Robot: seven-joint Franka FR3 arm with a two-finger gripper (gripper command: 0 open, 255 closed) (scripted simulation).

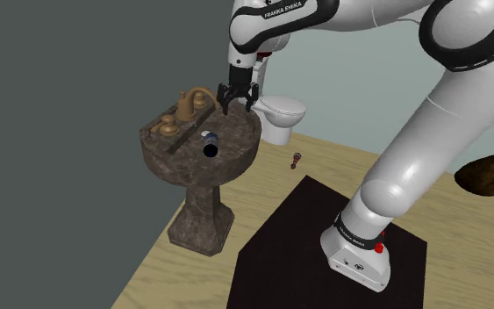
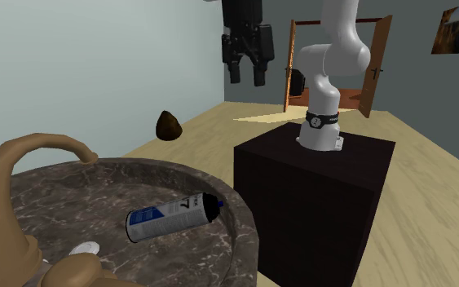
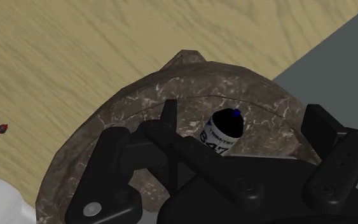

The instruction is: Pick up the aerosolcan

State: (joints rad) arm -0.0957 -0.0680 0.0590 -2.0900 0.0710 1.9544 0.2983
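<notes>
The aerosol can (image 2: pixel 173 216) is white with a blue label and a dark cap. It lies on its side in the basin of a dark marbled pedestal sink (image 2: pixel 237 214). In the shoulder view the can (image 1: pixel 210 145) rests near the middle of the sink (image 1: pixel 234 133). My black gripper (image 1: pixel 237 101) hangs open above the sink's far rim, apart from the can, with nothing between its fingers. From the second exterior view the gripper (image 2: pixel 248 72) is high above the basin. Along the wrist view the can (image 3: pixel 224 132) lies ahead of the gripper (image 3: pixel 244 124).
A bronze faucet (image 1: pixel 188 104) stands at the sink's back edge. Behind the sink is a white toilet (image 1: pixel 282 114), with a small red-and-white object (image 1: pixel 297 160) on the wooden floor. A brown lump (image 1: pixel 483 174) lies at the right. My dark stand (image 1: pixel 306 255) is below.
</notes>
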